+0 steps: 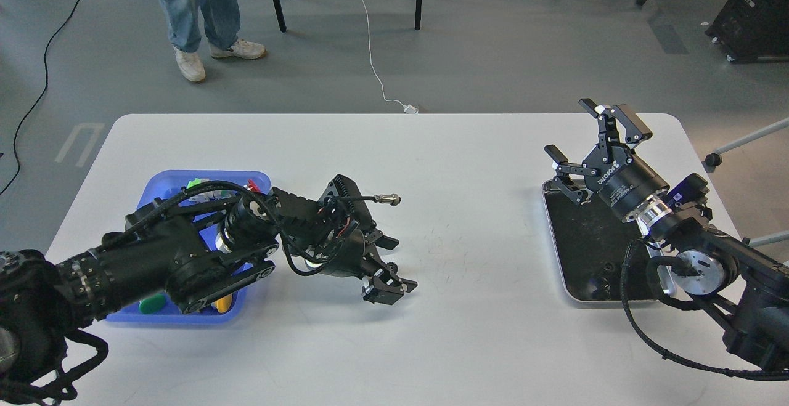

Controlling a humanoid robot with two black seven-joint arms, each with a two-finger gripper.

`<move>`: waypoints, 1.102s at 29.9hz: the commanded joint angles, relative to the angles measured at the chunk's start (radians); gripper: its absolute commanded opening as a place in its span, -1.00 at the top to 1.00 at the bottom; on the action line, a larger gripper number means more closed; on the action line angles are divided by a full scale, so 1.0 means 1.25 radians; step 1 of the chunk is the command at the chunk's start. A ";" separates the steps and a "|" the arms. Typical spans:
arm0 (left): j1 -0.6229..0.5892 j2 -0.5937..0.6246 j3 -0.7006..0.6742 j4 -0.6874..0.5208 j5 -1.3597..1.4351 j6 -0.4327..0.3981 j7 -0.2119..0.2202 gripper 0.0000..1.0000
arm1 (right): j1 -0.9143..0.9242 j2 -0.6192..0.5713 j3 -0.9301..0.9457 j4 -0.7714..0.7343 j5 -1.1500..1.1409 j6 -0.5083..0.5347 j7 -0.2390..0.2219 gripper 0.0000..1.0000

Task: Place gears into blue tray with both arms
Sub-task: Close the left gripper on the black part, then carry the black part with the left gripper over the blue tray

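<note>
- Black fingers of the right gripper stand spread wide, with nothing between them, raised over the far left corner of the metal tray.
- Left gripper points right and down over the bare white table; its fingers look parted, one near the far side and one at the near tip, and a small dark gear shows between them.
- Just left of the left gripper's wrist lies the blue tray, near the table's left edge. The left arm crosses over most of it, so only the far rim, the left wall and the near edge show.
- Inside the blue tray, coloured pieces peep out: a green bit and a red bit at the far rim, a green cap and a yellow cap at the near edge. No gears can be made out there; the arm hides the middle.
- The metal tray, silver-rimmed with a black inside, sits at the right side of the table under the right arm. A few small dark pieces lie near its near edge, too small and dark to tell whether they are gears.
- The two trays sit well apart, with open table between them.
</note>
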 commanded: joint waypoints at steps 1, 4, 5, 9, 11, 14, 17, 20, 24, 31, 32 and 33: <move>0.005 0.010 0.000 0.003 0.000 -0.001 0.000 -0.54 | 0.000 0.000 0.000 0.000 0.000 0.000 0.000 -0.95; 0.010 0.015 0.016 0.003 0.000 -0.001 0.000 -0.35 | 0.000 0.000 0.000 0.000 0.000 0.000 0.000 -0.95; 0.014 0.016 0.021 0.003 0.000 -0.001 0.000 -0.26 | 0.000 0.000 0.000 0.000 0.000 0.000 0.000 -0.95; 0.014 0.018 0.021 0.003 0.000 -0.001 0.000 0.09 | 0.000 0.000 0.000 0.000 -0.001 0.000 0.000 -0.95; 0.014 0.016 0.021 0.004 0.000 -0.001 0.000 0.40 | 0.000 0.000 0.000 0.000 -0.001 0.000 0.000 -0.95; 0.014 0.015 0.021 0.004 0.000 -0.001 0.000 0.54 | -0.001 0.000 0.000 0.000 -0.001 0.000 0.000 -0.95; 0.013 0.016 0.020 0.004 0.000 -0.001 0.000 0.68 | -0.001 0.000 -0.001 0.001 -0.001 0.000 0.000 -0.95; 0.012 0.016 0.020 0.004 0.000 0.001 0.000 0.73 | -0.002 0.000 0.000 0.001 -0.001 0.000 0.000 -0.95; 0.005 0.036 0.014 -0.007 0.000 0.005 0.000 0.73 | -0.002 0.001 0.000 0.001 -0.001 -0.001 0.000 -0.95; -0.040 0.188 0.004 -0.109 0.000 0.001 0.000 0.72 | -0.002 0.007 -0.001 0.000 -0.004 -0.001 0.000 -0.95; -0.044 0.219 0.001 -0.127 0.000 0.000 0.000 0.72 | -0.002 0.009 -0.001 0.000 -0.004 -0.001 0.000 -0.95; -0.046 0.252 -0.005 -0.142 0.000 0.000 0.000 0.72 | -0.002 0.010 -0.001 0.000 -0.005 -0.001 0.000 -0.95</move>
